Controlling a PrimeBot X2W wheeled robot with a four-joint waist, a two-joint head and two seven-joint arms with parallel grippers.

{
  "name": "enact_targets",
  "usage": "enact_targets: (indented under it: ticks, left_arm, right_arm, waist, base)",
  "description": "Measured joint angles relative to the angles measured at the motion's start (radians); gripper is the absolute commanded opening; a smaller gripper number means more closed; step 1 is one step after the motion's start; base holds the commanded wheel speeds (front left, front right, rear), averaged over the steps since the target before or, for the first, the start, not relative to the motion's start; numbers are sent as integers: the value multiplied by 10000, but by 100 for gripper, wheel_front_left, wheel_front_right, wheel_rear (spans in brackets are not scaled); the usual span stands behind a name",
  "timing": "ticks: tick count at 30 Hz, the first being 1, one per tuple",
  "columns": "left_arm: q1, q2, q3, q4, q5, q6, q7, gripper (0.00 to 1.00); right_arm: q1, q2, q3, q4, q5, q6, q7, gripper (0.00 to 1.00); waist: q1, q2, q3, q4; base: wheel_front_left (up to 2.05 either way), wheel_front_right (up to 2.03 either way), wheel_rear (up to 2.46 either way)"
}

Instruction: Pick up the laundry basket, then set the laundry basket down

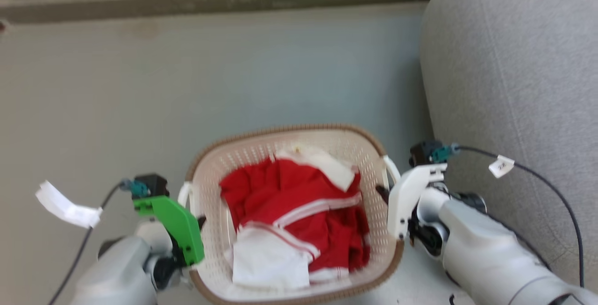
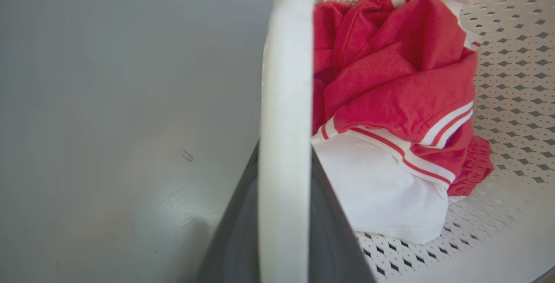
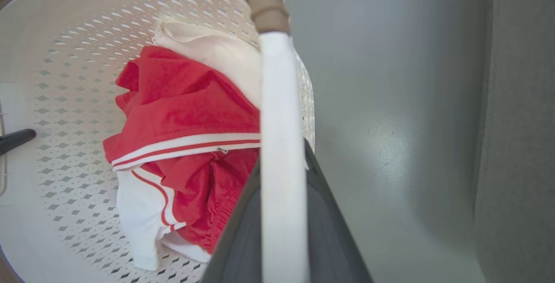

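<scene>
Basket [image 1: 280,130] near rim cropped; handle [image 2: 284,79] hides L hand [image 2: 284,157] tips.

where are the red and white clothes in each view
Head view: the red and white clothes lie at lower centre, inside the laundry basket.
Left wrist view: upper right, just right of the basket's white handle.
Right wrist view: left of centre, just left of the other white handle.
Shared landmark: the basket's perforated cream wall around the clothes.
</scene>
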Motion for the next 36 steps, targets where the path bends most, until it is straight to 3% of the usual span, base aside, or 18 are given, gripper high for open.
enact_targets:
  ticks: [18, 36]
  left_arm:
    - [1160, -245, -351, 384, -529, 0, 495, 0]
    - [1179, -240, -514, 433, -878, 2, 1001, 0]
  right_arm:
    - [1150, -17, 568, 75, 541, 12, 775, 0]
    - [1148, -36, 815, 127, 819, 13, 1151, 0]
  waist:
    - [-1, 0, -2221, -38]
    - [0, 0, -2338, -75]
  base:
    - [0, 0, 0]
    - [0, 0, 0]
